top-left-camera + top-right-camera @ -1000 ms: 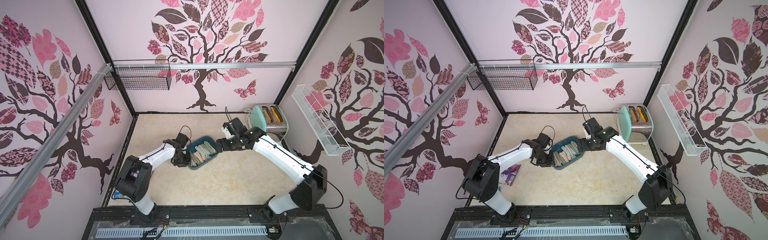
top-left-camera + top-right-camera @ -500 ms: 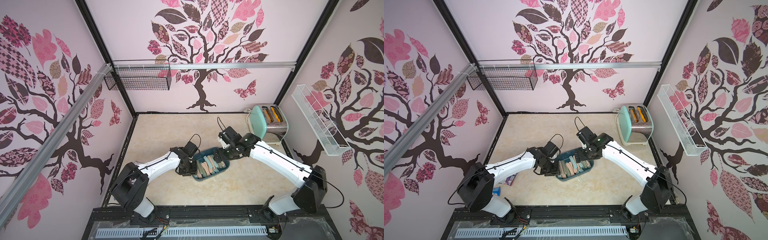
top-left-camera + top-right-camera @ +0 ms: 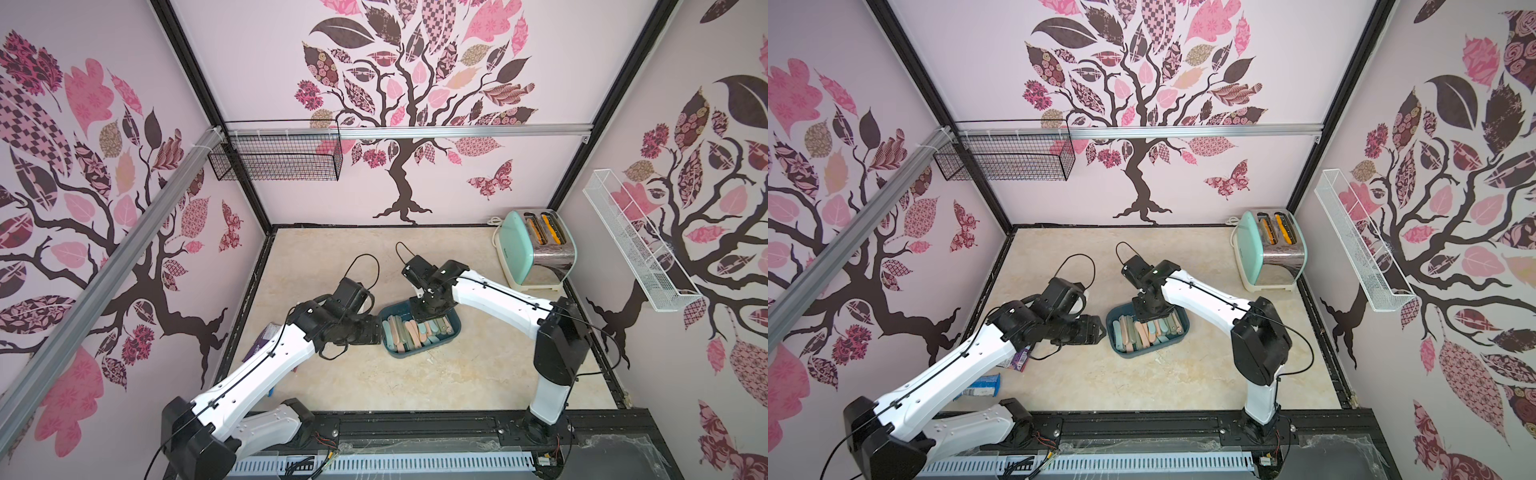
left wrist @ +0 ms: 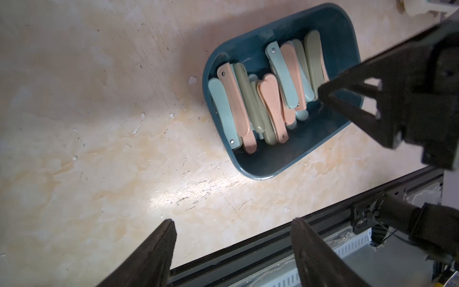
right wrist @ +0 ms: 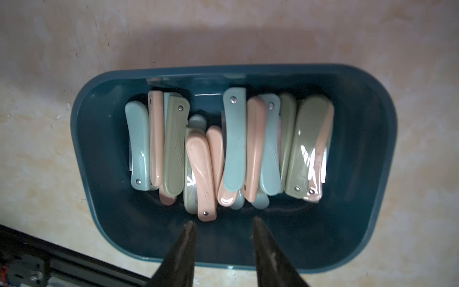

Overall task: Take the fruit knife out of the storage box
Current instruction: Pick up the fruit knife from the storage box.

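The dark teal storage box point(image 3: 409, 354) point(image 3: 1138, 354) sits mid-table. It holds several folded fruit knives point(image 5: 200, 174) point(image 3: 415, 332) with pink, pale blue and olive handles, lying side by side. My right gripper point(image 5: 223, 221) point(image 3: 430, 321) point(image 3: 1152, 318) points down into the box near its wall. Its jaws are open a little and nothing is between them. My left gripper point(image 4: 231, 221) point(image 3: 376, 332) point(image 3: 1098, 328) hovers beside the box's left end, open wide and empty, not touching the box point(image 4: 260, 174).
A mint toaster point(image 3: 536, 253) stands at the back right. A black wire basket point(image 3: 274, 160) and a white wire basket point(image 3: 631, 245) hang on the walls. A purple packet point(image 3: 262, 345) and a blue packet point(image 3: 982, 386) lie by the left arm. A black rail point(image 3: 415, 424) borders the front.
The storage box has shifted toward the front of the table, and my left gripper rose. My right gripper came from the box's right end to over the knives, and its jaws narrowed.
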`<state>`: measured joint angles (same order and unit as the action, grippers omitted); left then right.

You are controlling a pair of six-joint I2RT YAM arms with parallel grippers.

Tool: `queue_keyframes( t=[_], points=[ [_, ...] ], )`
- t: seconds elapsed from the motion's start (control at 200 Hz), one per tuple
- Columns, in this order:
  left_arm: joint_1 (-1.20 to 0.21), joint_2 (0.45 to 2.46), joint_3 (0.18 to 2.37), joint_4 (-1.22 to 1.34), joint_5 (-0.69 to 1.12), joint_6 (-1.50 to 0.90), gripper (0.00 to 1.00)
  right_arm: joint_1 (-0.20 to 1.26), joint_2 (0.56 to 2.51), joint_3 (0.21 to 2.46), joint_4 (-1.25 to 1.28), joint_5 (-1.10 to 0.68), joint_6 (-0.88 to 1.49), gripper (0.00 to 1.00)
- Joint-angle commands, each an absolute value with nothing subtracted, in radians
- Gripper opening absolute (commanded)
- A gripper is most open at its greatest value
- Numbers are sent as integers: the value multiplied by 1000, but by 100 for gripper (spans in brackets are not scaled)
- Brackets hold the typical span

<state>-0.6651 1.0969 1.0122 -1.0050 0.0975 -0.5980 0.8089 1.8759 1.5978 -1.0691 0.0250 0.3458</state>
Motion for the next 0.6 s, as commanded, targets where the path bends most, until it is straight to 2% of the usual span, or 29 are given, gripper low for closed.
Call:
queue_keyframes(
  t=[0.0, 0.12, 0.215, 0.49, 0.595],
  points=[
    [-656, 1038, 985, -1060, 83, -577, 84, 819, 1973, 1689, -1121, 83, 322, 34],
    [-655, 999, 968, -1060, 83, -577, 89, 818, 2070, 1761, -1159, 123, 282, 27],
    [-653, 1003, 974, -1058, 86, -574, 98, 818, 2124, 1818, -1198, 169, 251, 26],
    [-649, 1049, 1001, -1038, 94, -545, 98, 801, 2204, 1863, -1209, 174, 229, 27],
    [-643, 1051, 997, -1034, 96, -543, 98, 795, 2225, 1861, -1202, 161, 232, 30]
  ],
)
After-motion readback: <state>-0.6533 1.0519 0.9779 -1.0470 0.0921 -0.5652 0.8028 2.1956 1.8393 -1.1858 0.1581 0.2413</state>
